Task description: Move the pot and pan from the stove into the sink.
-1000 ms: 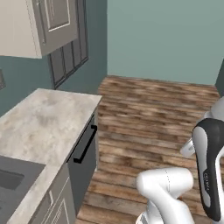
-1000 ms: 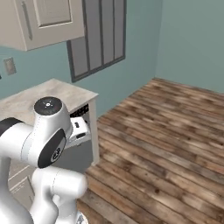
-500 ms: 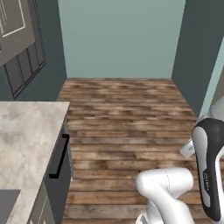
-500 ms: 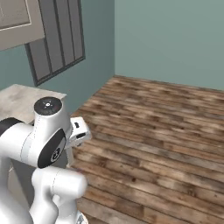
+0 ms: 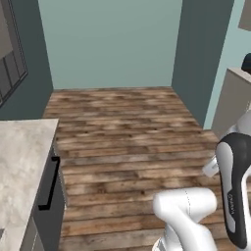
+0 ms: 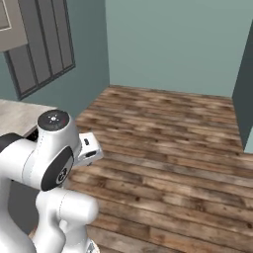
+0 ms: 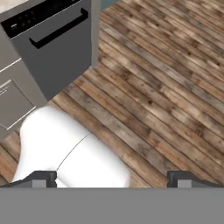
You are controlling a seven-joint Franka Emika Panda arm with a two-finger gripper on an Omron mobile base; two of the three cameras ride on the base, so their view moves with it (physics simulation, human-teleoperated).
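Observation:
The pot, the pan, the stove and the sink are out of view. My gripper (image 7: 113, 180) is open, its two dark fingertips (image 7: 43, 178) standing wide apart with nothing held between them. It points down at the wooden floor (image 7: 166, 78) beside a dark grey appliance front (image 7: 57, 48) with a black bar handle. In the right base view my white hand (image 6: 88, 148) is tucked close to the arm's upper joint.
A pale marbled counter (image 5: 19, 166) ends at the left, with a dark appliance front and black handle (image 5: 49, 184) below it. Open wooden floor (image 5: 127, 127) runs to a teal wall. A dark wall column (image 5: 201, 54) and a pale cabinet (image 5: 233, 103) stand at the right.
The whole picture has swung: the base has turned right, so the counter and wall cabinets slid off to the left. The arm keeps its folded pose and the gripper stays open.

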